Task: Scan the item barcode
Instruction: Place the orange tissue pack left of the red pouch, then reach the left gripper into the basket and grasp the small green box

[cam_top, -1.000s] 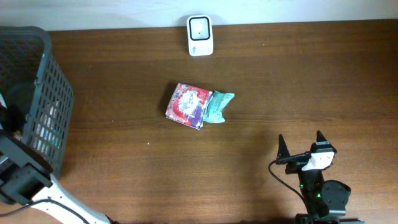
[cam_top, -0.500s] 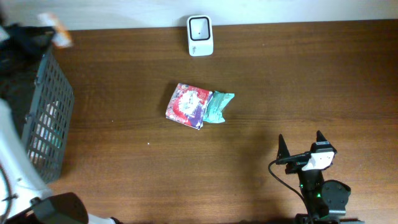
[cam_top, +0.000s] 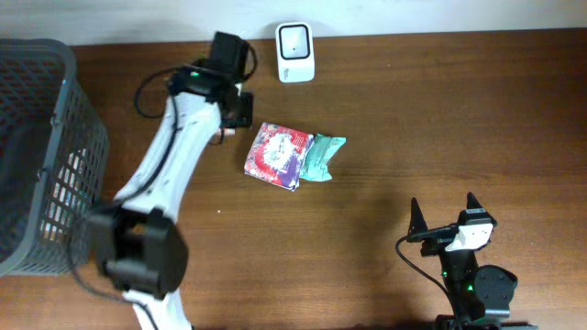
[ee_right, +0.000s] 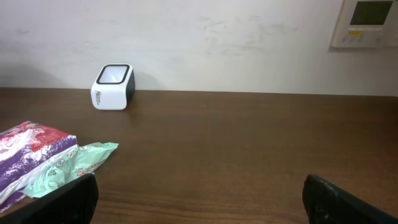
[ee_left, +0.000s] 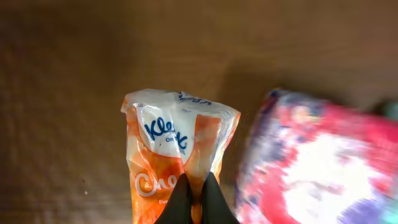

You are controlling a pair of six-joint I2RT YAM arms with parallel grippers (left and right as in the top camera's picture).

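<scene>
My left gripper [ee_left: 196,185] is shut on the end of an orange-and-white Kleenex tissue packet [ee_left: 168,143], which hangs above the wood table. From overhead, the left gripper [cam_top: 240,108] sits just left of the white barcode scanner [cam_top: 294,52], and the packet is mostly hidden under it. The scanner [ee_right: 113,86] stands at the back edge by the wall. My right gripper [cam_top: 443,213] rests open at the front right, nothing between its fingers [ee_right: 62,202].
A red-and-purple packet [cam_top: 277,154] and a green packet [cam_top: 322,156] lie side by side mid-table, just right of the left gripper. A dark mesh basket [cam_top: 87,147] stands at the left edge. A wall panel [ee_right: 368,22] hangs at the far right.
My left arm has swung out of the basket area and across the table, carrying the tissue packet to a spot beside the scanner. The right arm has stayed still.
</scene>
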